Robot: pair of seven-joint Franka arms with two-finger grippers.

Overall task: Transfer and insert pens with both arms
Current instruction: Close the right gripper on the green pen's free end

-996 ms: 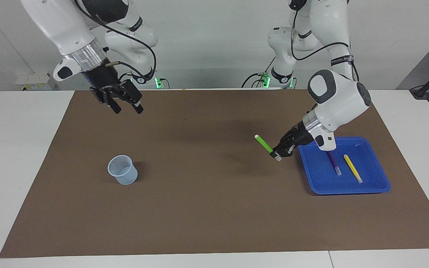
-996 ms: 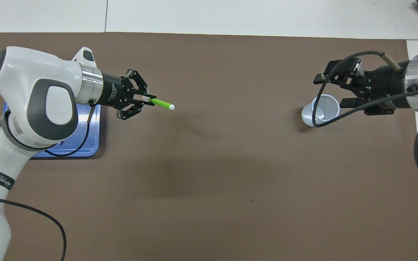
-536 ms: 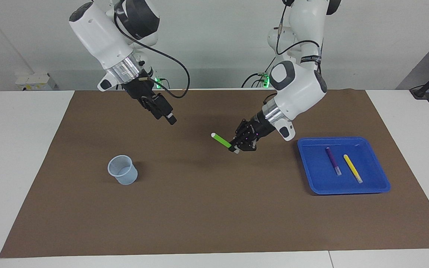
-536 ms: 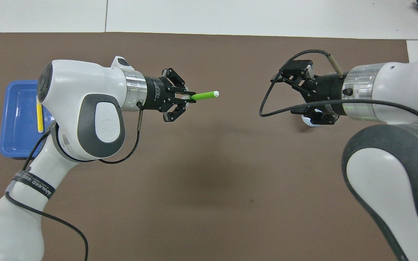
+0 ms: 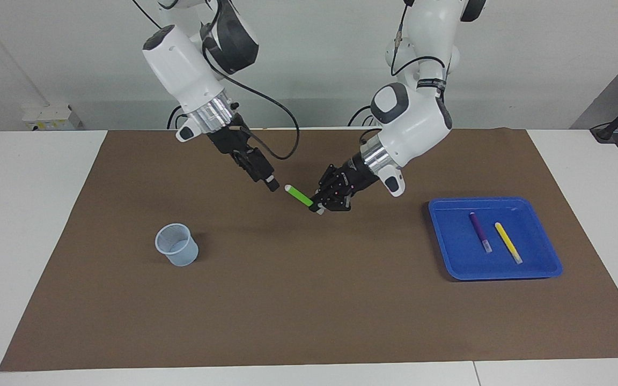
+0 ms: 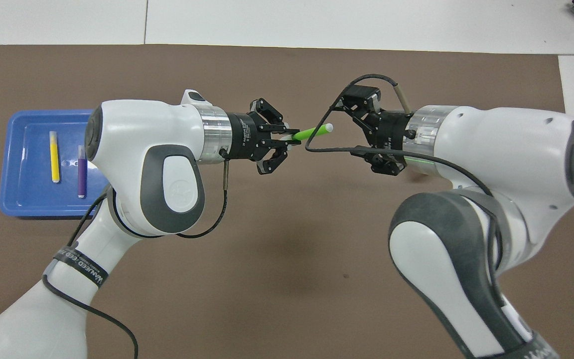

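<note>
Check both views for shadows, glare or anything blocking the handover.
Facing view: even light, soft shadows under the arms and beside the cup; green pen sharp and unobstructed. Overhead view: the right arm's bulk hides the cup, and its cable crosses beside the pen; no glare.

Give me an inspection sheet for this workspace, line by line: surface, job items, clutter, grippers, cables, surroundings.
Surface: brown mat on a white table.
Job items: green pen held in the air over the mat; purple pen and yellow pen lie apart in the blue tray at the left arm's end; pale cup upright toward the right arm's end.
Clutter: nothing seen.
Grippers: left gripper shut on green pen; right gripper open, close to the pen's free tip.
Cables: black cable looped at the right wrist.
Surroundings: pale wall.
</note>
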